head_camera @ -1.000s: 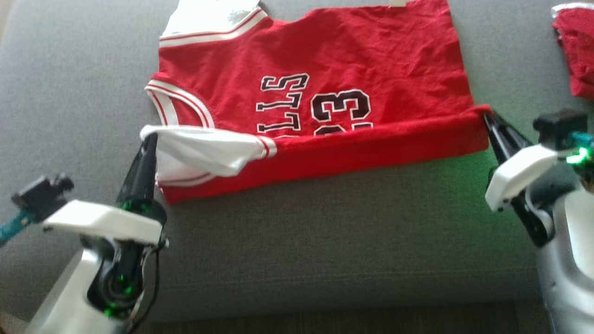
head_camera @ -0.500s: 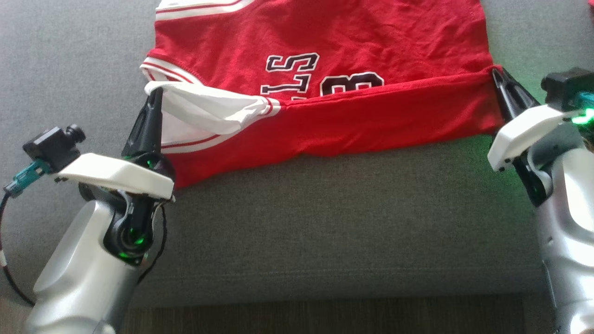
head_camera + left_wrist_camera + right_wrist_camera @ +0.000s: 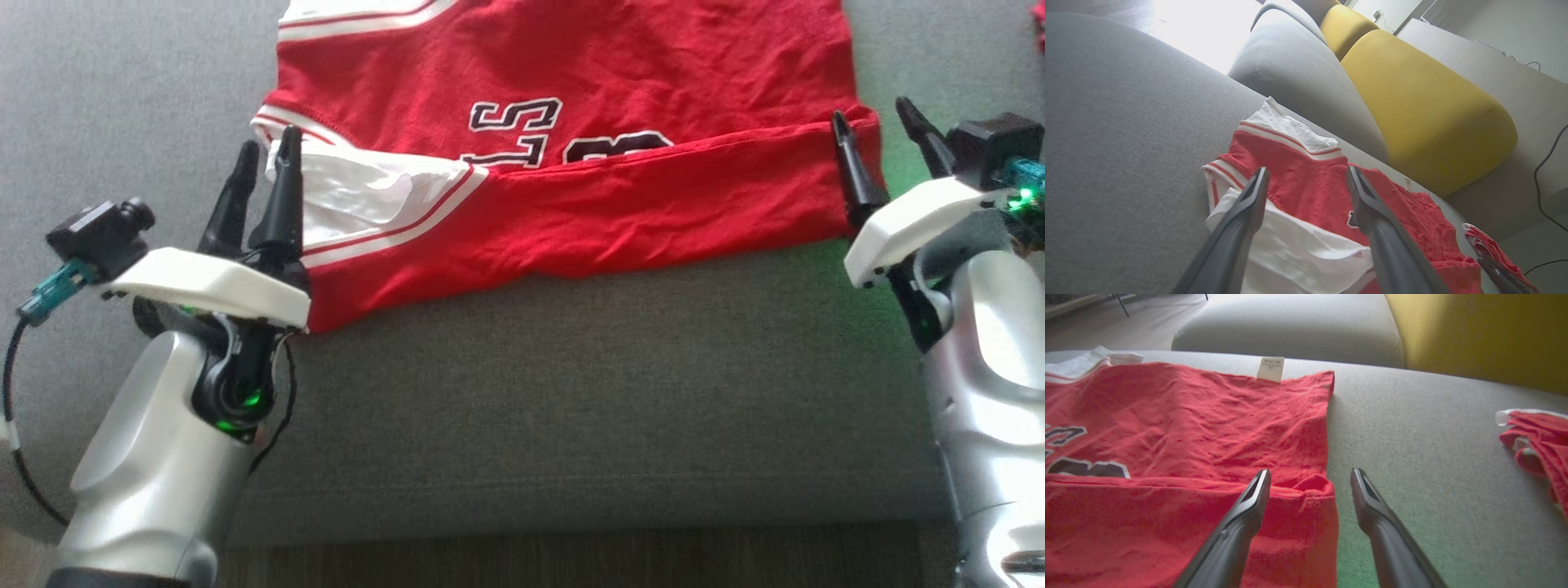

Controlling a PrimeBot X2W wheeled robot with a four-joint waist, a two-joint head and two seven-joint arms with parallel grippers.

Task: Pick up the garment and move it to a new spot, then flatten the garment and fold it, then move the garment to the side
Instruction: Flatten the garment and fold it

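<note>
L gripper point(image 3: 269, 143) and R gripper point(image 3: 872, 112) both have jaws apart, nothing clamped. Red jersey point(image 3: 620, 73) lies print-up on the grey sofa seat point(image 3: 571, 392), armhole end to robot's left, hem to its right. Near long edge is turned up over the front as a flap point(image 3: 653, 204), covering the lower part of the lettering. L gripper sits at the white armhole patch point(image 3: 367, 192), one finger over cloth, the other over bare seat. R gripper straddles the flap's hem corner the same way. Contact w/ cloth: can't tell.

Step in hand, my read: first lengthwise fold looks laid, jaws free of it. To do it well, lift both straight up and back toward the robot w/ no sideways drag, else a fingertip could catch the flap and pull it open. Armhole patch looks bunched, not flat, so prob needs a smoothing pass before the next fold. Flap looks about even in width; keep it so. Keep clear of the second red garment point(image 3: 1539, 437), well apart on the right.
</note>
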